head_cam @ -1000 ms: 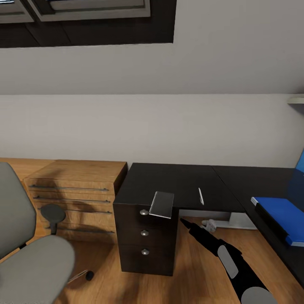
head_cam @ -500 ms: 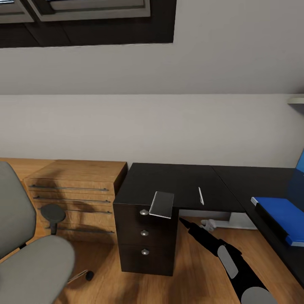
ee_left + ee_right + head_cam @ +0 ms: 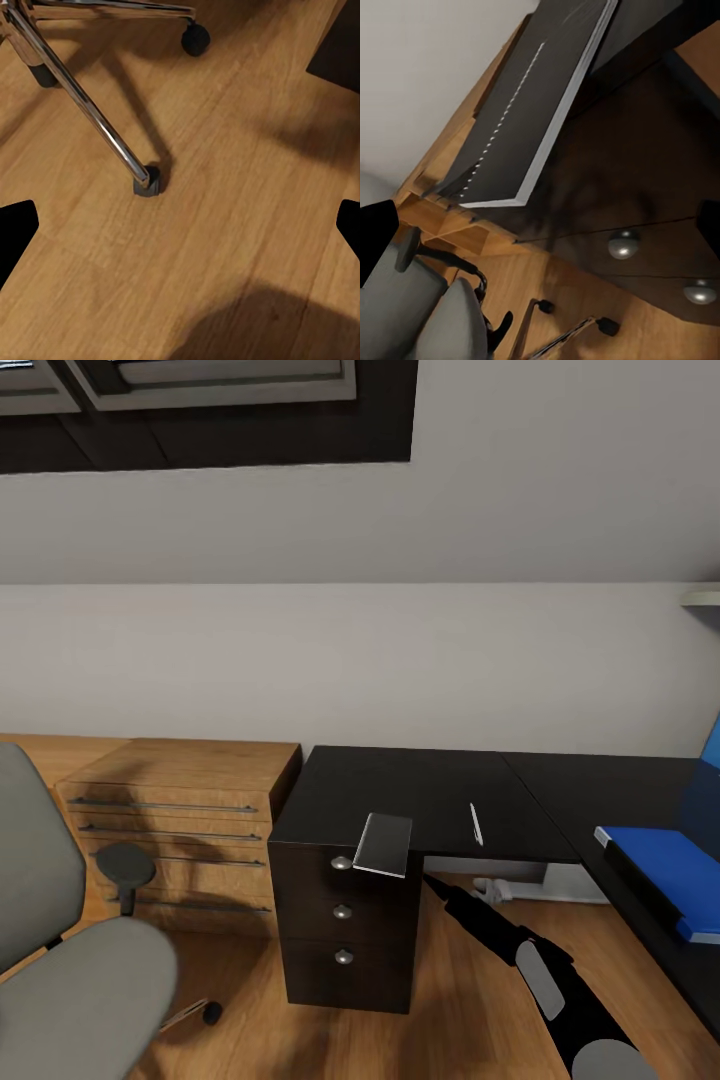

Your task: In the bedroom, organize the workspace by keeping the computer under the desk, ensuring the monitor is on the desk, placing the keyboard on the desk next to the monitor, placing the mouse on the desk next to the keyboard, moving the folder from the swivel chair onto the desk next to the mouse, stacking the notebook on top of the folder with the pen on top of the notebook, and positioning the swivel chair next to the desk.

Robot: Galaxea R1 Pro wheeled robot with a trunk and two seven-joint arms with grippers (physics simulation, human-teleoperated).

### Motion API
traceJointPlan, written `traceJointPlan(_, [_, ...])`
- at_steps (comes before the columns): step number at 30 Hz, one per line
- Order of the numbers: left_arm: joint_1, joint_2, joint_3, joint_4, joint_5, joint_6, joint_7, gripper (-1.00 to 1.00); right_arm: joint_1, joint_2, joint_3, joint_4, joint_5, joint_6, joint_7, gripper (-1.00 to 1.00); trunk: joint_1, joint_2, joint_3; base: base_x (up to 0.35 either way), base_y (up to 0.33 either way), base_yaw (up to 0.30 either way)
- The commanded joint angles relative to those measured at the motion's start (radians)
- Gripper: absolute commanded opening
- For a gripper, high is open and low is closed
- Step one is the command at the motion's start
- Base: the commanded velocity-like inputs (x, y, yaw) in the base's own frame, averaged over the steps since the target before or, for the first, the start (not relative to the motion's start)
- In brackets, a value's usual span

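Note:
The notebook (image 3: pixel 383 844) lies on the black desk (image 3: pixel 400 790), overhanging its front edge above the drawer unit. In the right wrist view its wire spiral shows along the notebook (image 3: pixel 525 112), just ahead. My right gripper (image 3: pixel 432 882) hangs below the desk edge, a little right of the notebook; there its fingers stand wide apart, gripper (image 3: pixel 540 229) open and holding nothing. The pen (image 3: pixel 476 825) rests on the desk to the right. The blue folder (image 3: pixel 665 865) lies on the desk's right wing. The swivel chair (image 3: pixel 70 960) stands at left. My left gripper (image 3: pixel 180 225) is open over the floor.
A light wooden dresser (image 3: pixel 180 830) stands left of the desk's drawer unit (image 3: pixel 343 935) with round knobs (image 3: pixel 624 244). The chair's chrome leg (image 3: pixel 82 105) and castors (image 3: pixel 195 37) are near my left gripper. A pale object (image 3: pixel 575 880) sits under the desk.
My right gripper has crept slightly up and toward the desk edge near the notebook. Everything else is as it was.

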Motion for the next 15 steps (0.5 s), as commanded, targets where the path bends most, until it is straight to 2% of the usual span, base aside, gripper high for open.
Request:
traceJointPlan(1, [-0.001,0.0,0.003,0.0,-0.006,-0.002,0.003,1.0,-0.001,0.0,-0.002,0.0,-0.008,0.01,0.004,1.0,0.0,0.0,-0.001,0.0,0.0,0.0])
traceJointPlan(6, [-0.001,-0.001,0.004,0.0,-0.006,-0.002,0.003,1.0,-0.001,0.0,-0.002,0.0,-0.008,0.014,0.01,1.0,0.0,0.0,-0.001,0.033,0.0,0.0])
traceJointPlan(15, [-0.001,-0.002,0.004,0.0,-0.007,-0.004,0.002,1.0,-0.001,0.0,-0.001,0.001,-0.008,0.016,0.013,1.0,0.0,0.0,-0.001,0.197,0.0,0.0])
